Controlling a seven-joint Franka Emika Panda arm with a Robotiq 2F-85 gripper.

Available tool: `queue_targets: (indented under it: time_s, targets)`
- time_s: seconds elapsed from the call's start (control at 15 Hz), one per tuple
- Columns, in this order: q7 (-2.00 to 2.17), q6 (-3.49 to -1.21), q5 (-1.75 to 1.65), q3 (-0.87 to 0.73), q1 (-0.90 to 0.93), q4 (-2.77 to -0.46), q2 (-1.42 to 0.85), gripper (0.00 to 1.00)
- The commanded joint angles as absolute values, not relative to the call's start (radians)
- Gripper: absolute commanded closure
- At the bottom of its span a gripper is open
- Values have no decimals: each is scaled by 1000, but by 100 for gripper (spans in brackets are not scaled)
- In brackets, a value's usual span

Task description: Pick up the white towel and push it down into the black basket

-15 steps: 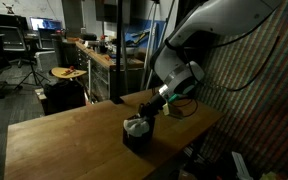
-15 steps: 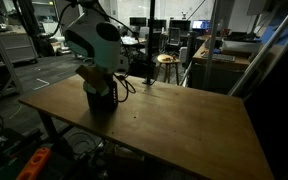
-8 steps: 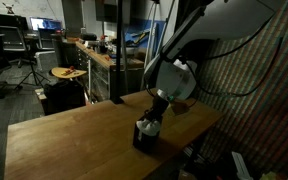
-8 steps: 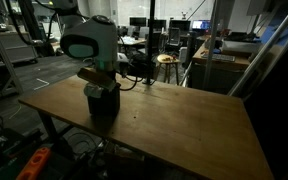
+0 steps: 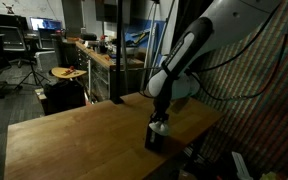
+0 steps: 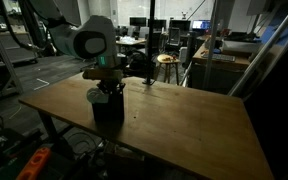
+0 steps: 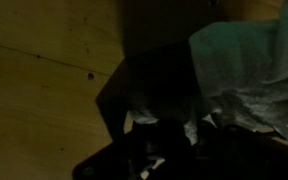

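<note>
Finding the white towel bunched up at the mouth of the black basket. Much of it is looking tucked in, and a pale fold is showing above the rim on one side. The basket is standing upright on the wooden worktop, near the edge on the arm's side. The wrist view is too dark for us to judge how deep the cloth is sitting.

The jaws are clenched and pointing straight down into the basket's opening. We cannot tell whether any fabric is pinched between them. The arm is reaching down steeply from above.

We are judging the step in hand as shifting and turning the basket with the closed jaws, late in the task. To do the push down well after that, we are suggesting:
- Press vertically over the basket's centre, using the clenched jaws as a blunt tip.
- Go slowly, since the basket is looking light and could slide or tip toward the nearby edge.
- Work the loose fold inward before going deeper.
- Lift straight out, so the cloth is not dragged back up.
</note>
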State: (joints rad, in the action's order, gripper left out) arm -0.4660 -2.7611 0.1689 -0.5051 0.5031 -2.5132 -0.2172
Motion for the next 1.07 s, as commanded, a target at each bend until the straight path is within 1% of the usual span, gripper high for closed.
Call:
queue_targets:
  time_s: [0.0,0.07,0.27,0.33,0.4,0.47,0.53,0.6,0.73,0.8,1.0]
  targets:
    - [-315,-2603,-55,-607,591,-2433,-178,96]
    - [-232,-2575,-174,-428,403,-2416,-144,96]
    - [-194,-2500,-226,-281,272,-2371,-106,96]
    - [-196,-2486,-215,-238,230,-2359,-97,93]
    - [-194,-2473,-200,-202,194,-2349,-94,68]
    - [-200,-2451,-208,-178,165,-2343,-87,67]
    - [-203,-2494,-206,-150,141,-2356,-117,60]
    - [-206,-2489,-203,-131,121,-2353,-113,78]
    - [-207,-2490,-202,-111,99,-2357,-118,63]
    - [-207,-2490,-202,-108,96,-2358,-121,60]
    - [-207,-2490,-202,-105,96,-2358,-125,60]
